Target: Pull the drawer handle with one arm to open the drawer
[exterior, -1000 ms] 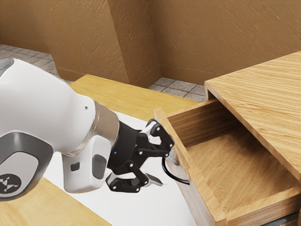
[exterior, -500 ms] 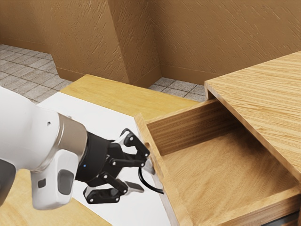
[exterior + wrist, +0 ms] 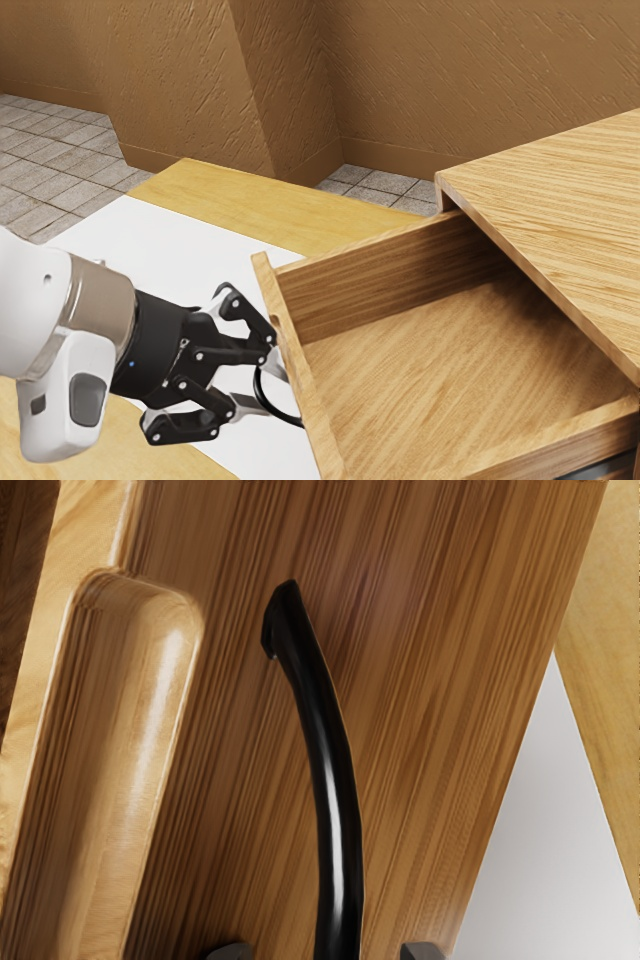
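Note:
A wooden drawer (image 3: 420,350) stands pulled far out of the cabinet (image 3: 560,200), its inside bare. On the drawer front (image 3: 420,680) is a black curved handle (image 3: 268,400). My gripper (image 3: 262,382) is at that front, one finger (image 3: 245,310) above the handle and one below, open around it. In the wrist view the black handle (image 3: 330,800) bows out from the wood panel and runs down between my two fingertips (image 3: 228,950) at the lower edge.
A white mat (image 3: 170,250) covers the wooden tabletop (image 3: 250,200) under my arm. Brown textured walls stand behind, with tiled floor (image 3: 50,170) at the exterior view's left. The cabinet top overhangs the drawer's far side.
My hand has drawn back toward the exterior view's lower left with the handle in it, and the drawer has slid out further with it, baring more of its inside.

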Motion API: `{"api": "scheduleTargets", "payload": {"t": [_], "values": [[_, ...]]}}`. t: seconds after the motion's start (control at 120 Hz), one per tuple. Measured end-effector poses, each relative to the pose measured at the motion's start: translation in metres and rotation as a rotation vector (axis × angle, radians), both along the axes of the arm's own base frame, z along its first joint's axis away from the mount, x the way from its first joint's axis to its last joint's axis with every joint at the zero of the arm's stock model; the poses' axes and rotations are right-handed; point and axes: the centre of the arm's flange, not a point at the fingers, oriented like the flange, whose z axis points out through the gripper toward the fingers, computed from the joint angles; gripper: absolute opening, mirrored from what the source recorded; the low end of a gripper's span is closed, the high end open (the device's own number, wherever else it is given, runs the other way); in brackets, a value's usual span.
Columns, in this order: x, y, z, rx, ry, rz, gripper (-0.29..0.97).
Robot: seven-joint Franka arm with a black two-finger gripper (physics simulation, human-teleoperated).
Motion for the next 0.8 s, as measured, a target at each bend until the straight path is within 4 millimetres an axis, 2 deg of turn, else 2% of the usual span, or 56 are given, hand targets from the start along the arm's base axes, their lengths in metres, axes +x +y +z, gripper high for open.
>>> {"api": "scheduleTargets", "payload": {"t": [0.092, 0.533, 0.592, 0.65, 0.8], "values": [[-0.003, 0.002, 0.001, -0.003, -0.001, 0.004, 0.12], [-0.010, 0.005, -0.002, -0.006, 0.005, 0.015, 0.21], [-0.011, 0.006, 0.001, -0.011, 0.001, 0.015, 0.15], [-0.015, 0.007, 0.007, -0.017, -0.010, 0.014, 0.20], [-0.021, 0.010, 0.022, -0.029, -0.042, 0.009, 0.46]]}}
